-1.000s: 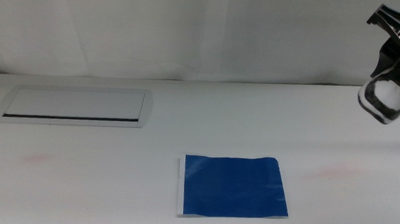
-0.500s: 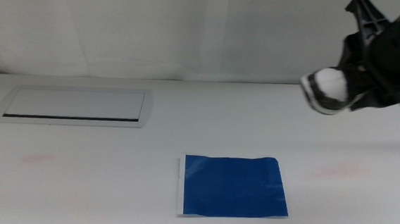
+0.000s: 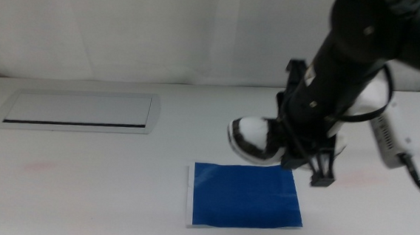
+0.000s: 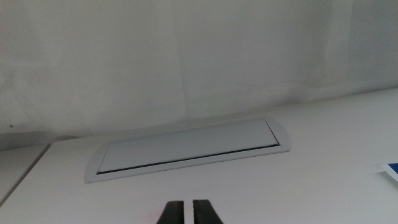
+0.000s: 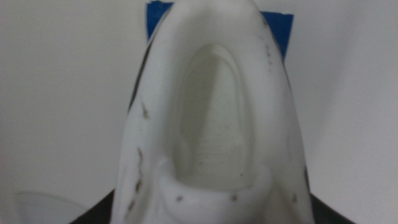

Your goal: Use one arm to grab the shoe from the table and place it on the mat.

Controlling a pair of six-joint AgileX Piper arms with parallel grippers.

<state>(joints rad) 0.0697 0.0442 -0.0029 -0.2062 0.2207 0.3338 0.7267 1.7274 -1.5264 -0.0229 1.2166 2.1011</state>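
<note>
The black right arm (image 3: 339, 75) reaches in from the right, and its gripper (image 3: 297, 142) is shut on the shoe (image 3: 251, 137). The white and black sneaker hangs in the air, toe pointing left, just above the far edge of the blue mat (image 3: 245, 198). In the right wrist view the shoe's white opening (image 5: 214, 124) fills the picture, with the mat's edge (image 5: 158, 11) showing behind it. The left gripper (image 4: 189, 208) is shut and empty, low over the table near the front left.
The silver-framed inset panel (image 3: 77, 110) lies in the white table (image 3: 78, 197) at the far left; it also shows in the left wrist view (image 4: 186, 146). A white wall backs the table. The mat's corner (image 4: 392, 169) shows in the left wrist view.
The right arm has swung left and down from the upper right, carrying the shoe to just above the mat's far edge. The left arm has not moved.
</note>
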